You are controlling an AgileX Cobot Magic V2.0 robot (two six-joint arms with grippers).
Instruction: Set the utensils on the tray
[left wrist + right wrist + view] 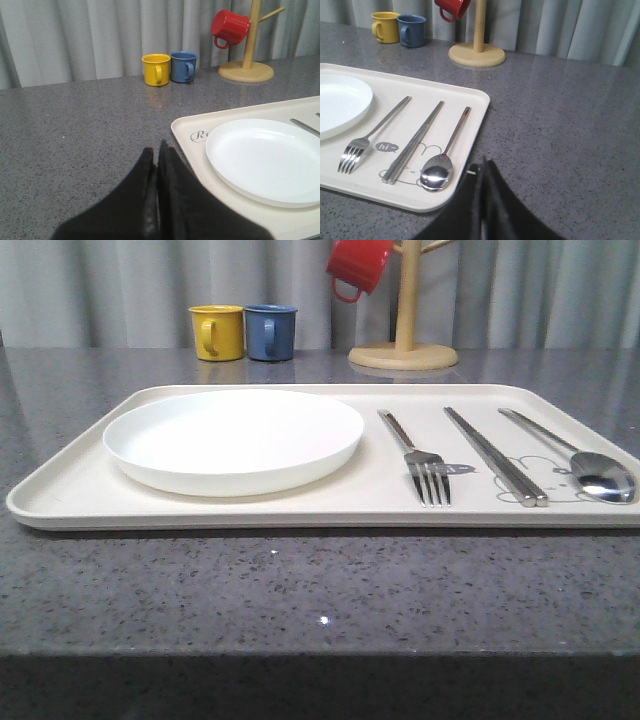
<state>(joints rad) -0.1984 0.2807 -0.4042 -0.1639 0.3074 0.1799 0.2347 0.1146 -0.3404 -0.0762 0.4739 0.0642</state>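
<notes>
The cream tray lies on the grey table. On it, from left to right, rest the round white plate, the steel fork, the pair of flat chopsticks and the spoon. My left gripper is shut and empty, hovering over the table just beside the tray's left edge. My right gripper is shut and empty too, off the tray's near right corner, close to the spoon's bowl.
A yellow mug and a blue mug stand behind the tray. A wooden mug stand carries a red mug. Grey curtains close the back.
</notes>
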